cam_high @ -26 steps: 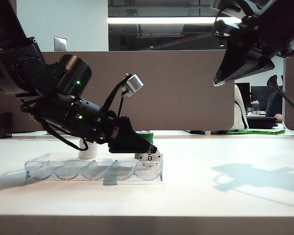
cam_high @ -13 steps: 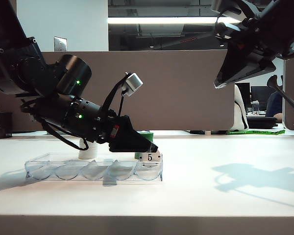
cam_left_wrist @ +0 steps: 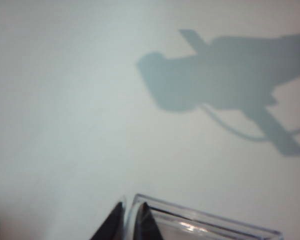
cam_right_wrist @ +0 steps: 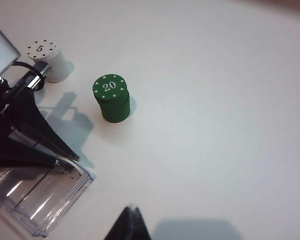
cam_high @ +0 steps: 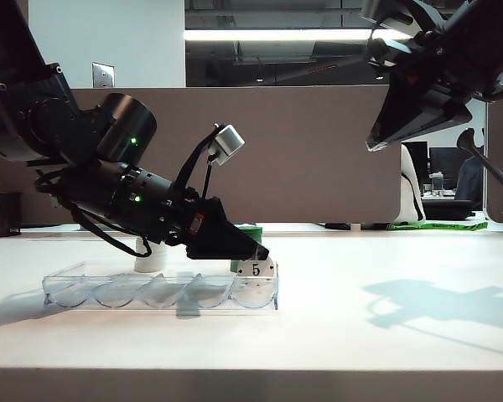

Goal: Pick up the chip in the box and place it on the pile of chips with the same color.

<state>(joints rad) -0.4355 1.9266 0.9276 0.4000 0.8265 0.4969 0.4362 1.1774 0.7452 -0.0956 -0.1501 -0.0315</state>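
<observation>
Chip (cam_high: 256, 269): white, "5" | left jaws at it (grip unclear) | right jaws aloft, together

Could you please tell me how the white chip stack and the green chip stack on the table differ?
The white chip stack is white with a dark 5 on top; the green chip stack is green with a white 20. The green stack stands closer to the left end effector. Both are short, upright cylinders of similar height.
</observation>
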